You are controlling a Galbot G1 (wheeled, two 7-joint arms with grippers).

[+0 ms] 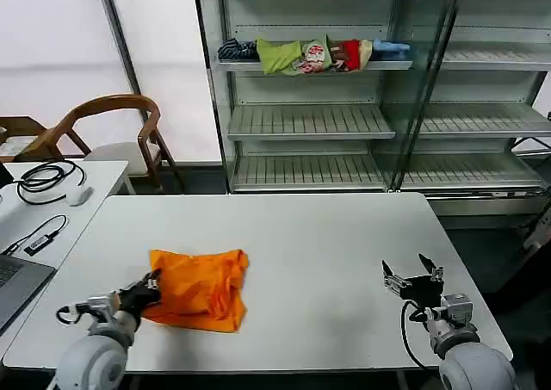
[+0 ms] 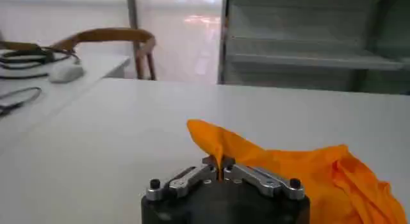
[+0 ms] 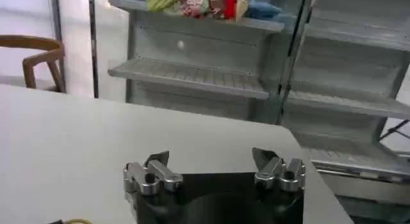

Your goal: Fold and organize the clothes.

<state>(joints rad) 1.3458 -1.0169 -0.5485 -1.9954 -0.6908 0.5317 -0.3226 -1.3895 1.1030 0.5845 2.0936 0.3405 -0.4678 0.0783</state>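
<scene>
One orange T-shirt [image 1: 199,288] lies in a crumpled, roughly folded heap on the white table [image 1: 318,244], toward the robot's left and close to the near edge; no lettering can be made out on the folds that face up, and neither sleeves nor collar can be told apart in the bunched cloth. The left gripper [image 1: 151,284] sits at the shirt's left edge, and the left wrist view shows its two fingers [image 2: 254,175] drawn tightly together with a raised peak of the orange fabric [image 2: 282,164] pinched between them. The right gripper [image 1: 413,275] hovers over the bare tabletop on the robot's right, well apart from the shirt, its two fingers [image 3: 158,160] spread wide with nothing between them. Two arms in all are in play, each cut off by the lower edge of the head view. Beyond the table stands a metal shelving unit [image 1: 310,123], and on one upper shelf lies a row of several green, red, blue and dark garments [image 1: 314,55], side by side. A wooden chair [image 1: 108,127] stands at the left, beside a second desk [image 1: 52,201] holding black cables [image 1: 47,179] and a laptop corner [image 1: 13,282] cut off at the frame edge.
</scene>
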